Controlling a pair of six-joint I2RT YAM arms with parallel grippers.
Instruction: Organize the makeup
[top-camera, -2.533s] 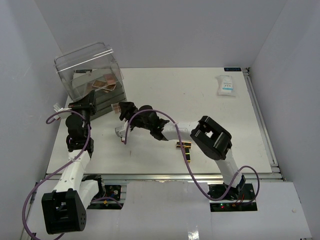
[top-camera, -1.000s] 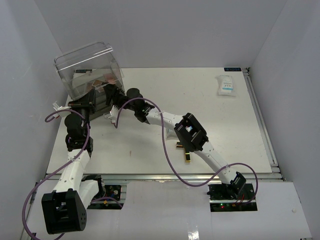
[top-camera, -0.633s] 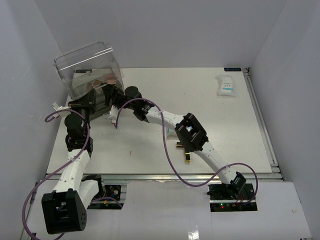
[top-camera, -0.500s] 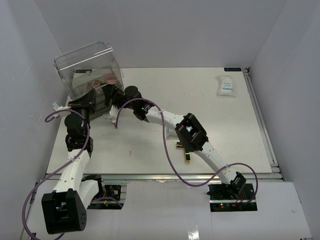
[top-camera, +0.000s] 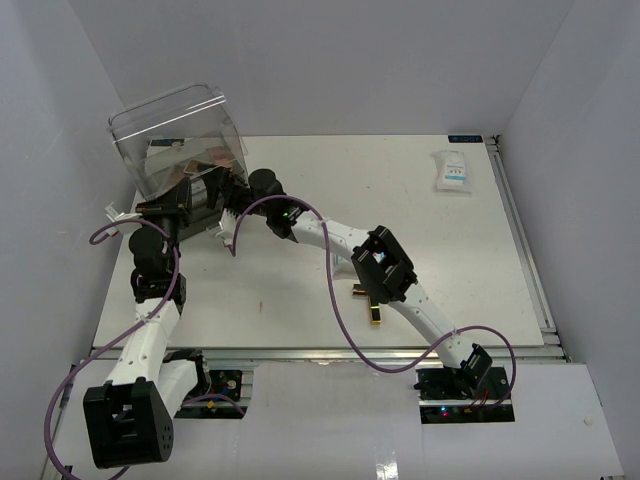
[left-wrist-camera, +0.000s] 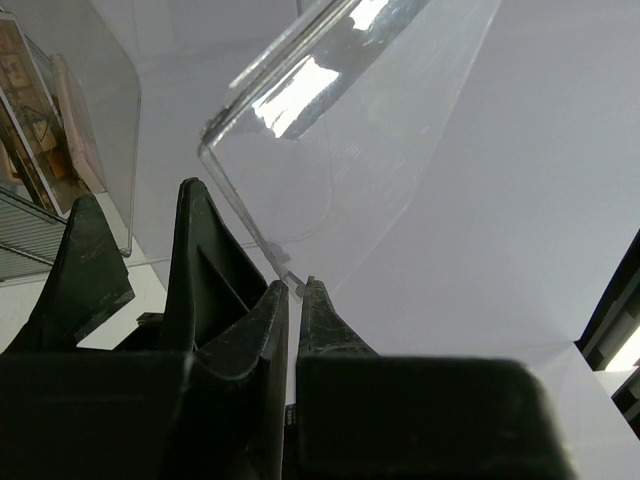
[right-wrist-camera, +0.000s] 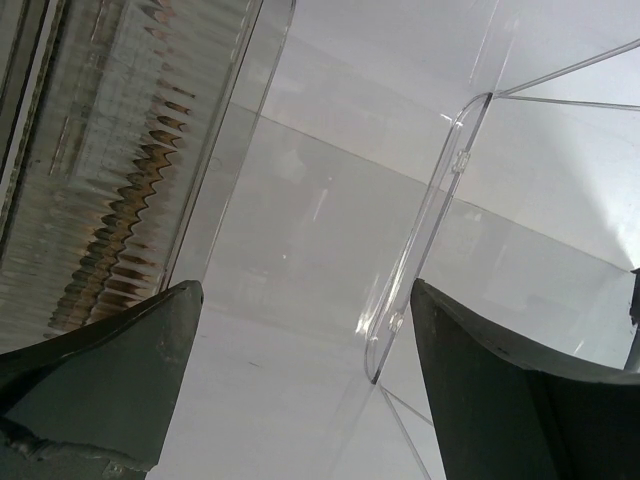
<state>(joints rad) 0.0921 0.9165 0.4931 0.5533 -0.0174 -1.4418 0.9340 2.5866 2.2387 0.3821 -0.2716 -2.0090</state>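
The clear plastic box (top-camera: 165, 120) stands at the far left with its lid raised. Pink-brown palettes (top-camera: 200, 160) lie inside and also show in the left wrist view (left-wrist-camera: 62, 130). My left gripper (top-camera: 185, 203) is shut on the lid's small clear tab (left-wrist-camera: 290, 284) and holds the lid up. My right gripper (top-camera: 233, 192) is open and empty at the box opening, with the clear lid edge (right-wrist-camera: 425, 245) between its fingers (right-wrist-camera: 110, 380). A white-blue sachet (top-camera: 452, 170) lies at the far right. Two black-and-gold lipstick tubes (top-camera: 368, 292) lie under the right arm.
The white walls close in on the left, back and right. A metal rail (top-camera: 525, 250) runs along the table's right edge. The right arm stretches diagonally across the table's middle with its purple cable (top-camera: 340, 310) looping beside it.
The right arm carried a small palette from beside the box up-left into the box opening; its fingers are now open with nothing between them. The left gripper kept holding the lid.
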